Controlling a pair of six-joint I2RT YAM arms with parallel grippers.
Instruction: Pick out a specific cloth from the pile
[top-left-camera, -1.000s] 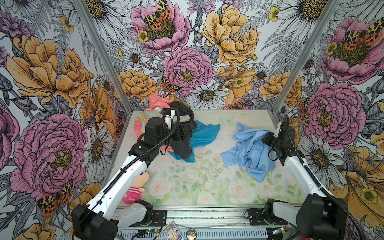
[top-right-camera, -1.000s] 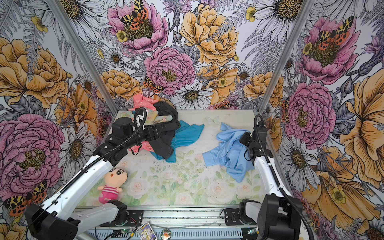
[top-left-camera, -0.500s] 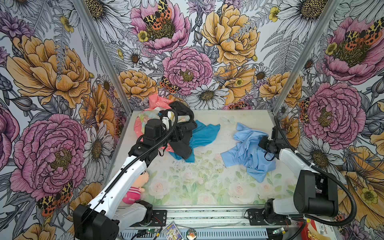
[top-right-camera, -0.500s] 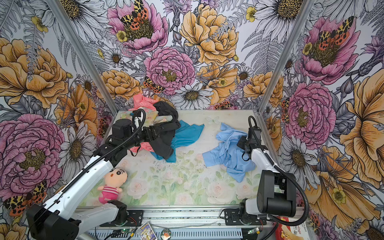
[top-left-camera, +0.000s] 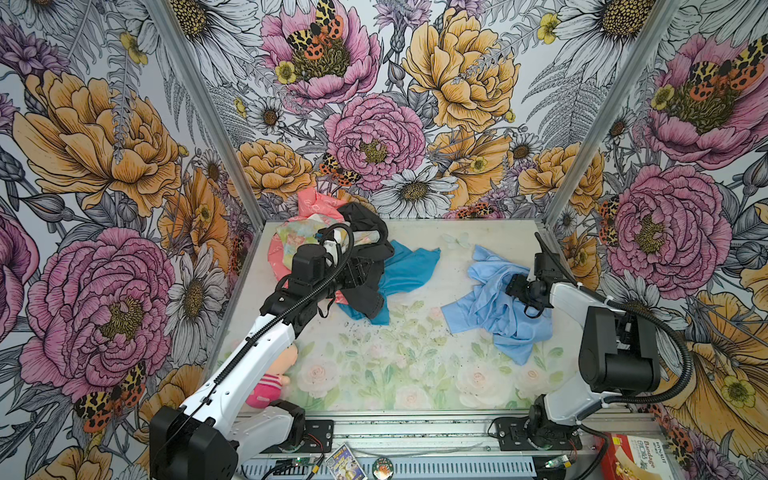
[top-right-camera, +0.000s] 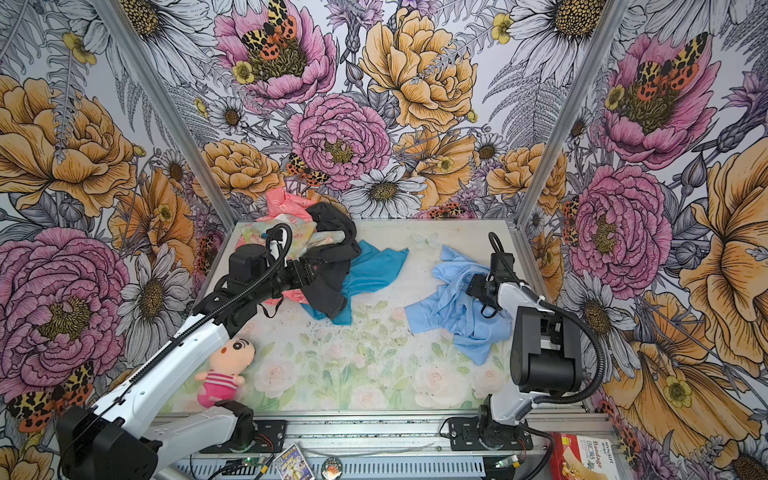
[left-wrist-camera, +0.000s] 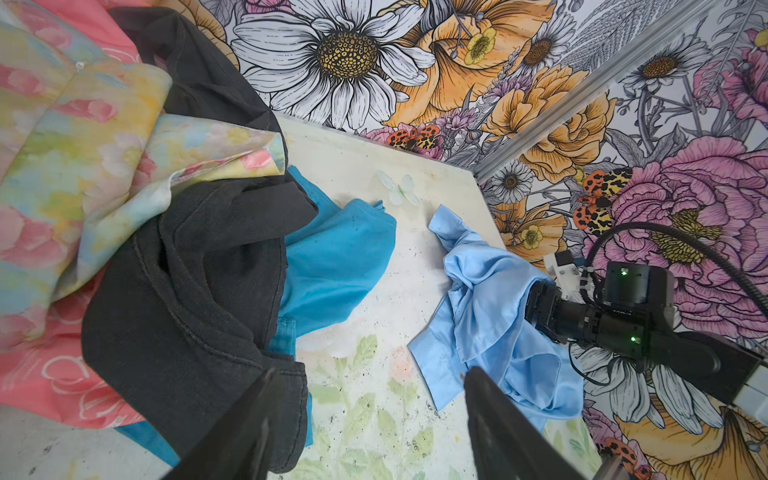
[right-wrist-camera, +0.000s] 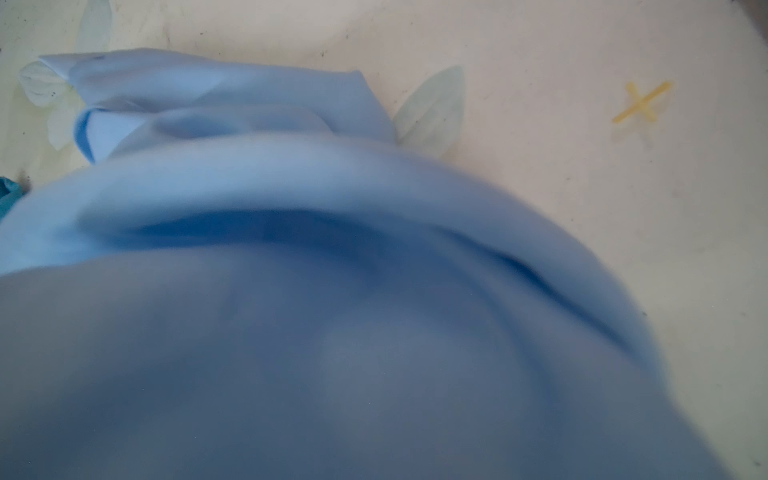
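The cloth (top-left-camera: 486, 307) (top-right-camera: 449, 307), a light sky-blue shirt, lies crumpled on the right of the table, apart from the pile (top-left-camera: 316, 245) (top-right-camera: 286, 232) at the back left. My right gripper (top-left-camera: 512, 286) (top-right-camera: 473, 286) points left into the cloth. Folds drape over its front and hide the fingers. The right wrist view is filled by blurred blue cloth (right-wrist-camera: 291, 291). My left gripper (top-left-camera: 362, 270) (left-wrist-camera: 370, 374) hovers open beside the pile's black garment (left-wrist-camera: 199, 270), holding nothing. The left wrist view also shows the cloth (left-wrist-camera: 486, 316) and the right gripper (left-wrist-camera: 538, 303).
A teal-blue garment (top-left-camera: 409, 266) sticks out of the pile toward the middle. A plush doll (top-right-camera: 224, 365) lies at the front left under my left arm. A red box (top-left-camera: 631, 457) sits beyond the front rail. Flowered walls close in three sides.
The right arm has folded back toward its base and its gripper has shifted left into the blue cloth, which lies almost unchanged. The left arm has hardly moved.
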